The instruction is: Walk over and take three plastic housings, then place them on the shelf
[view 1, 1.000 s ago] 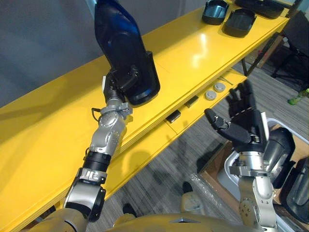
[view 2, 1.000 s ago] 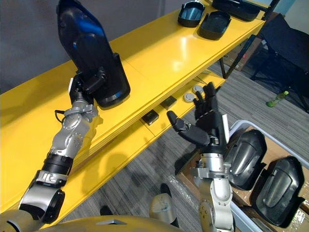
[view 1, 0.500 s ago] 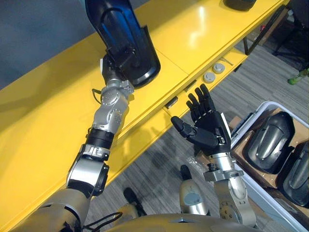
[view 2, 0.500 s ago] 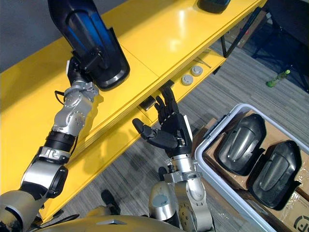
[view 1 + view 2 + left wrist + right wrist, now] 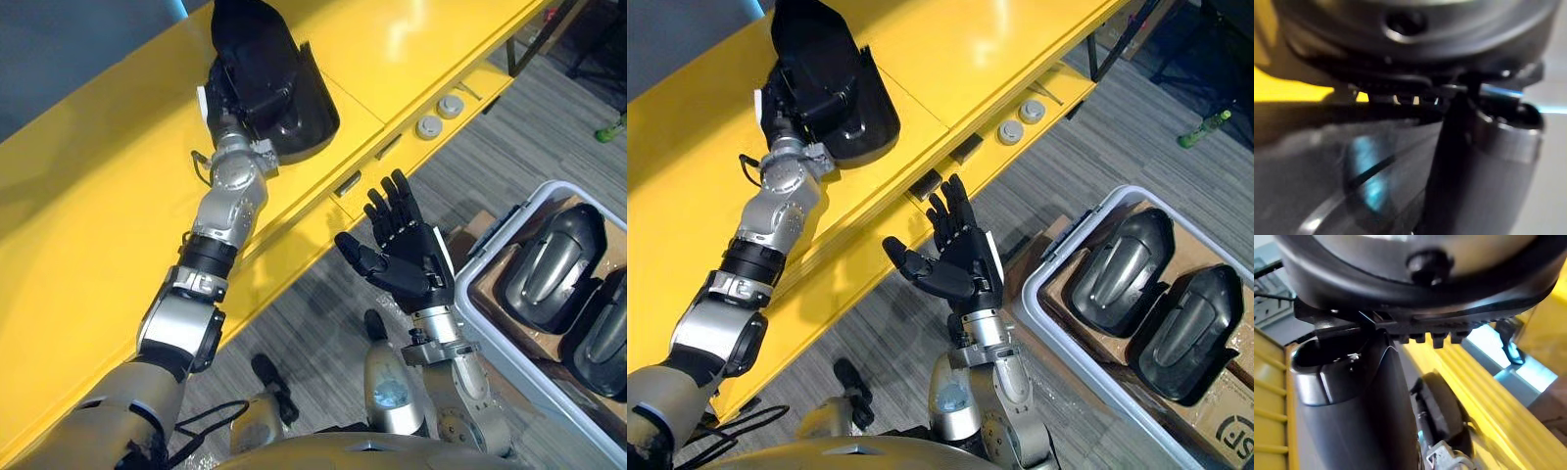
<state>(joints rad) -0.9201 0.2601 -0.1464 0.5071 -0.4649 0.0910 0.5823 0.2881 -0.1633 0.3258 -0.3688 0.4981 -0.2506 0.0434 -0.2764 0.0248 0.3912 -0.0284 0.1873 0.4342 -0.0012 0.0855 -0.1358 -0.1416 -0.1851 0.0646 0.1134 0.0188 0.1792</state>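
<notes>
A black plastic housing [image 5: 289,83] lies hollow side up on the top of the yellow shelf [image 5: 88,206]. My left hand [image 5: 235,88] is against its near end, dark on dark, so I cannot make out a grip. In the left wrist view the housing's [image 5: 1352,171] glossy surface is very close. My right hand [image 5: 955,264] hovers open over the floor in front of the shelf and holds nothing. Two more black housings [image 5: 1112,274] [image 5: 1181,333] lie side by side in a box at the right.
The box sits inside a white bin [image 5: 1048,323] on the grey floor at my right. Two round grey discs [image 5: 428,125] and small dark blocks rest on the shelf's lower ledge. A green bottle [image 5: 1203,127] stands on the floor far right.
The housing has come down from tilted upright above the shelf to lying on the shelf top. The camera has turned, showing more of the bin. The right hand stays open.
</notes>
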